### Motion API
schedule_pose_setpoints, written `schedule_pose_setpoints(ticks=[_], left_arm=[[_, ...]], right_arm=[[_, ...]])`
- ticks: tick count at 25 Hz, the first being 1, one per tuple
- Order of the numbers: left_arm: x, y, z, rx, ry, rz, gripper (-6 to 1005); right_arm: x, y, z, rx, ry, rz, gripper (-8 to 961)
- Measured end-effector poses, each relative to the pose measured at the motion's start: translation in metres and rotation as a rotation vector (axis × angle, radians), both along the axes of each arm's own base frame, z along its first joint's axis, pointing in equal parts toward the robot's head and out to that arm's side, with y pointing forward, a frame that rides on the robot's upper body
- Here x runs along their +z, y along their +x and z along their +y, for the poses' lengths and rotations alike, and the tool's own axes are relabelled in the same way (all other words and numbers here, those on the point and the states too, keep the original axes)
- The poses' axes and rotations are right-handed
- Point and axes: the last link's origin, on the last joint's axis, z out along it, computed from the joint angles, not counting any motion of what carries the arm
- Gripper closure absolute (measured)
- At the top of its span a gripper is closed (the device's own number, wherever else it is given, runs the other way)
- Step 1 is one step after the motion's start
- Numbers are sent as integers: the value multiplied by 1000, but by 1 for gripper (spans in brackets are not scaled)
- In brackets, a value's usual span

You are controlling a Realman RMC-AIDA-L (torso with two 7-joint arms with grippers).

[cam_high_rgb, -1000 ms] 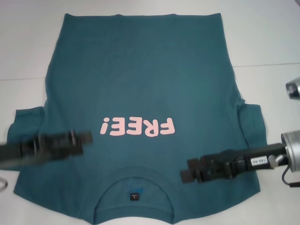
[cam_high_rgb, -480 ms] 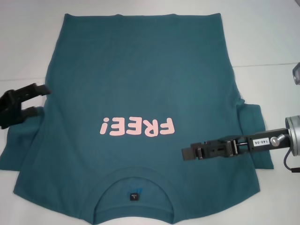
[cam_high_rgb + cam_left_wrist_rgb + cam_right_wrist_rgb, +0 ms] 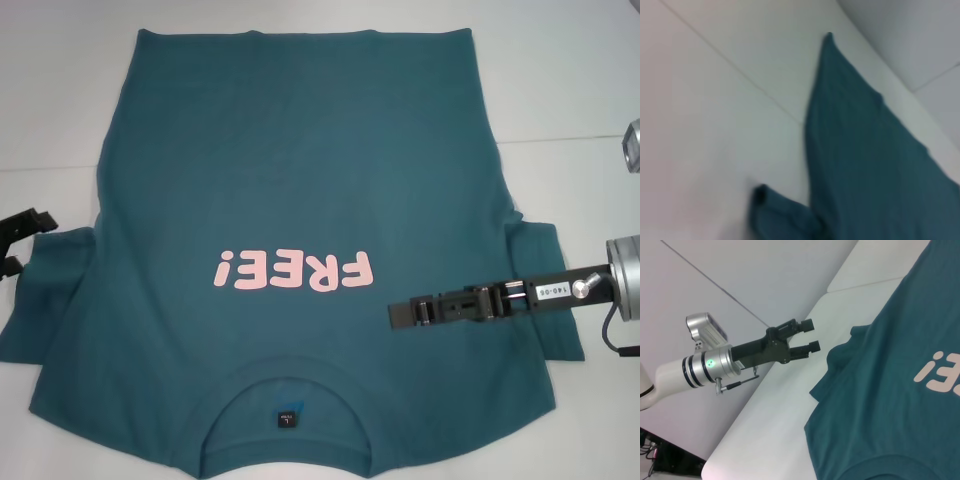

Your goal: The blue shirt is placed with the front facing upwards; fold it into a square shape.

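Head view: the blue shirt (image 3: 300, 260) lies flat on a white table (image 3: 560, 80), under the right gripper (image 3: 395, 314), whose finger spread I cannot tell. Left wrist view: a table seam beside the shirt. Right wrist view: the left gripper (image 3: 811, 336), fingers apart, hangs off the sleeve.

The blue shirt (image 3: 300, 170) is matt soft cloth with smooth pink printed letters. The right gripper (image 3: 398, 315) above it is matt black plastic on a shiny metal wrist. The table (image 3: 60, 100) beside looks smooth, white.
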Motion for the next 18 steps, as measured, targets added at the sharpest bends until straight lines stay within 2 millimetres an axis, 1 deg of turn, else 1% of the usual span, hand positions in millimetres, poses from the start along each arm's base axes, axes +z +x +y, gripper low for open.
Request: schedule_pose_setpoints(ticks=[4, 11, 18], left_arm=[[-6, -5, 7, 26, -1, 63, 79], [-3, -11, 16, 58, 47, 120, 79], [-9, -12, 18, 40, 36, 167, 79]], right_arm=[[2, 4, 1, -12, 14, -10, 9], [3, 6, 1, -20, 22, -8, 9], [3, 4, 2, -15, 21, -8, 9]])
